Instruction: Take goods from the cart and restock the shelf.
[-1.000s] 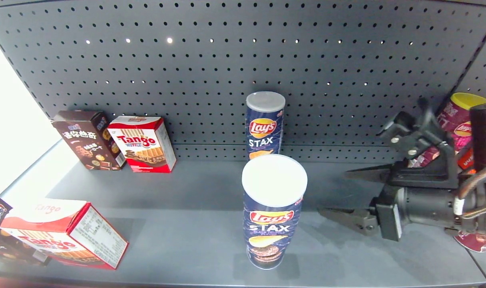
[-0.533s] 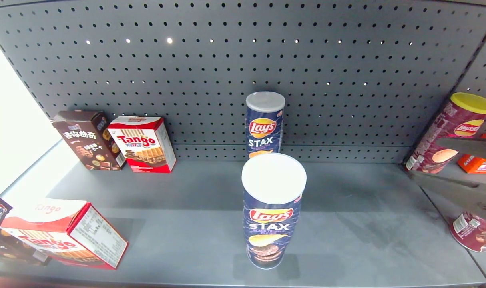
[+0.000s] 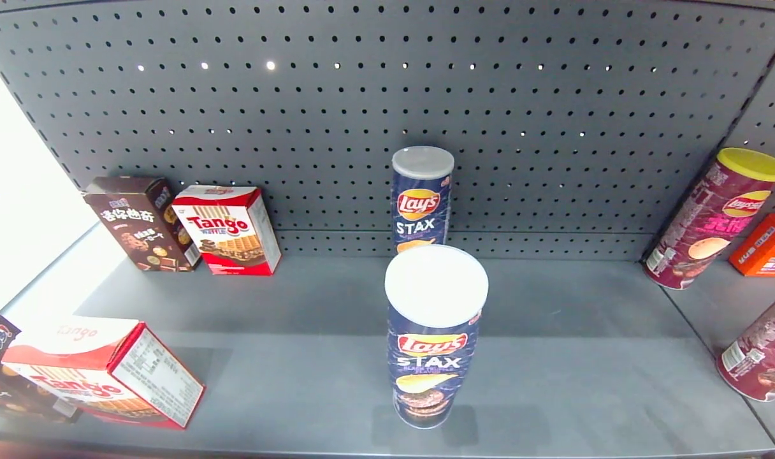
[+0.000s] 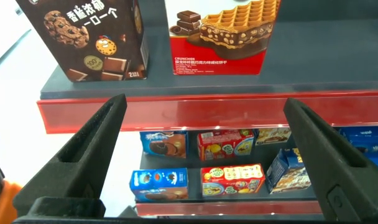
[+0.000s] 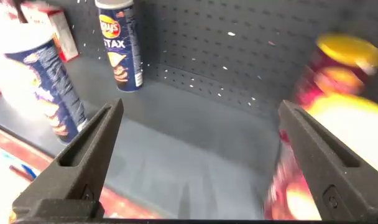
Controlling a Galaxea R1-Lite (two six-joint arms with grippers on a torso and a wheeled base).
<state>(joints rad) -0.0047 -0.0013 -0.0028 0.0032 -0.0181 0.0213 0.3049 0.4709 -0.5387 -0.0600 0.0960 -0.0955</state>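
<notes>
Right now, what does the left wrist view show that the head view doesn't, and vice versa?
Left wrist adds: the open left gripper, and lower shelves stocked with small boxes. Head adds: two blue cans, one behind the other, the pegboard, and maroon cans and an orange box on the right. Shared: a cookie box and a wafer box at the front of the shelf, probably the head view's near-left pair.

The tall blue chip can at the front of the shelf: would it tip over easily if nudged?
Probably, yes. The chip can stands upright, tall and narrow on a small base, so a push near its lid would likely topple it. Being round, it may roll along the shelf.
</notes>
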